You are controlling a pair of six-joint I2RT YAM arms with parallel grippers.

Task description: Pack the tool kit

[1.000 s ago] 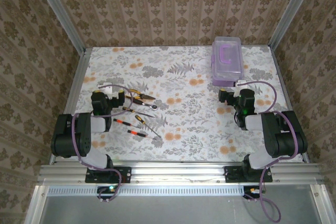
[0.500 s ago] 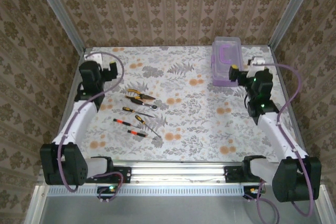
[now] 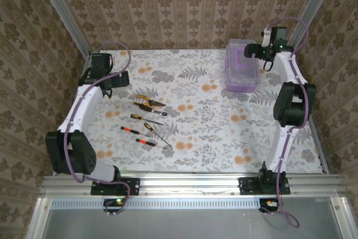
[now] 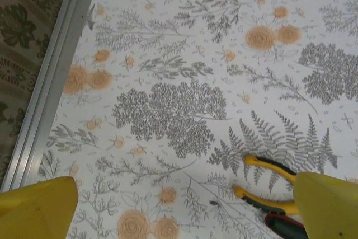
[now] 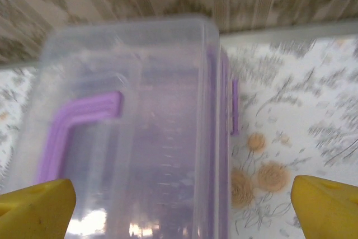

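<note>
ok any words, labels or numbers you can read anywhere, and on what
No text can be read anywhere.
box: faint marks on the clear lid, too blurred to read.
pliers and screwdrivers: no lettering seen, too small to tell.

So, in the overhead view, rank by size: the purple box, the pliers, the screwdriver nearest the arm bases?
1. purple box, clearly largest.
2. pliers and screwdriver: about equal in length, pliers a little wider; too close to rank firmly.
</note>
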